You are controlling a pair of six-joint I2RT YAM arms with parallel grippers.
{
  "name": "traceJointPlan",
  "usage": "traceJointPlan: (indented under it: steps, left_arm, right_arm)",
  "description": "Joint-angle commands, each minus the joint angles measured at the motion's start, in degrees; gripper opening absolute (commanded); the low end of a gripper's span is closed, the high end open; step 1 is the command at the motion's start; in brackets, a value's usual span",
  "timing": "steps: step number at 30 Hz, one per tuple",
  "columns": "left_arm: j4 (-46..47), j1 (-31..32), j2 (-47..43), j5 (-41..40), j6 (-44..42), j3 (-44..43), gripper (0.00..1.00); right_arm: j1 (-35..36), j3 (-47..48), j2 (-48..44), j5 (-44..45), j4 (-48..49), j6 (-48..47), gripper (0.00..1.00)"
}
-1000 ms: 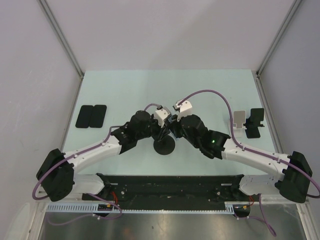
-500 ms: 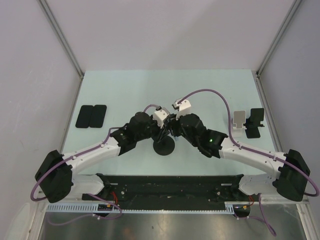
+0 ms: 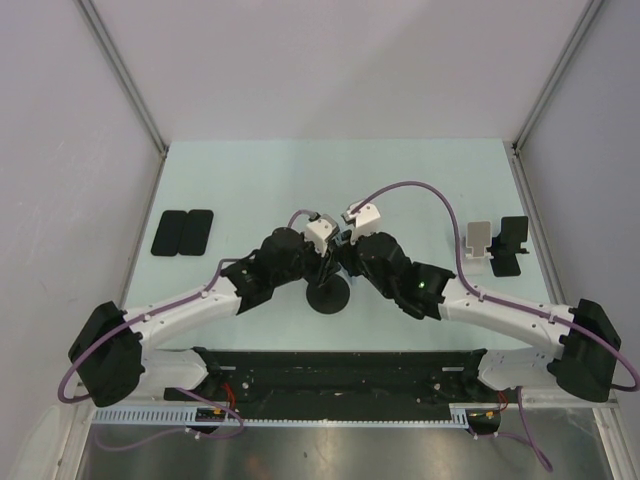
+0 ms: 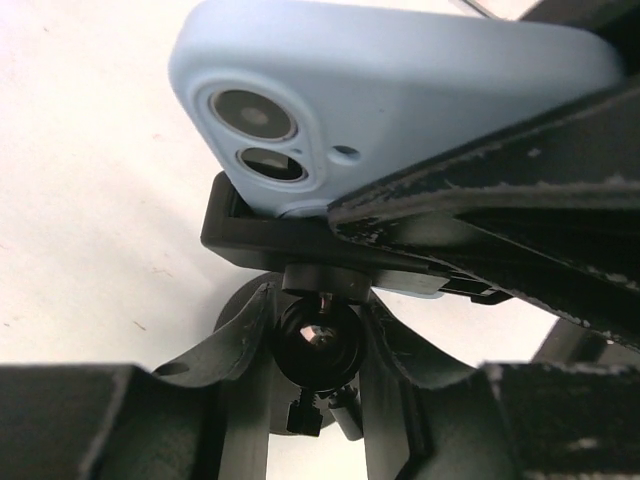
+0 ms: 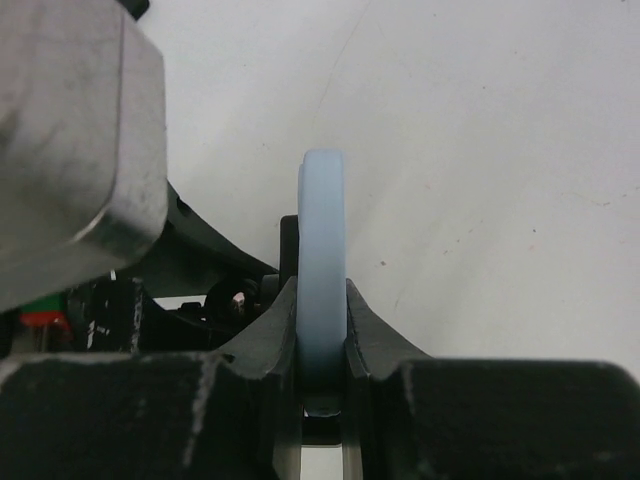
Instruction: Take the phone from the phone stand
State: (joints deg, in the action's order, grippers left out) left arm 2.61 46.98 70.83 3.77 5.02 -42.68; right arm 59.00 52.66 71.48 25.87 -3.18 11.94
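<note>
Both arms meet mid-worktop (image 3: 250,180) over the phone stand (image 3: 328,292), its round black base showing between the two wrists in the top view.

Phone (image 4: 400,90): pale blue, not yet out of the stand. It sits in the black cradle (image 4: 262,238), lens end jutting past the cradle's edge. The long axis runs level across the left wrist view.

Right fingers (image 5: 272,335): clenched on the phone. In the right wrist view it shows edge-on, one finger flat against each broad face. The grip is across the thickness, and the long axis points straight away from that wrist.

Left fingers (image 4: 238,345): lower down, under the cradle, straddling the ball joint (image 4: 315,345). They look closed on the stand's neck, bracing it. Contact is likely but not crisp.

Key relation: the phone lies above the left fingers and between the right ones, so the right arm carries it. The cradle's lip runs along the phone's lower long edge, so the exit is probably upward, away from that lip, with the left fingers pinning the stand. A slanted pull risks dragging the stand along.
</note>
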Motion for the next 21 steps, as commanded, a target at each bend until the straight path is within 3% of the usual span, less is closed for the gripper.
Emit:
traceJointPlan:
  steps: [1, 6, 21]
  left_arm:
    - [-2.2, -5.0, -0.1, -13.4, 10.1, -0.5, 0.0]
    - [-6.4, -5.9, 0.9, -15.7, 11.5, -1.7, 0.0]
    - [-6.7, -3.3, -2.8, -15.6, 14.6, 0.4, 0.0]
  right_arm:
    - [4.5, 0.0, -4.9, 0.8, -10.9, 4.7, 0.0]
    - [5.2, 0.0, -4.9, 4.9, -16.6, 7.1, 0.0]
    - [4.3, 0.2, -6.4, 15.5, -15.8, 13.9, 0.0]
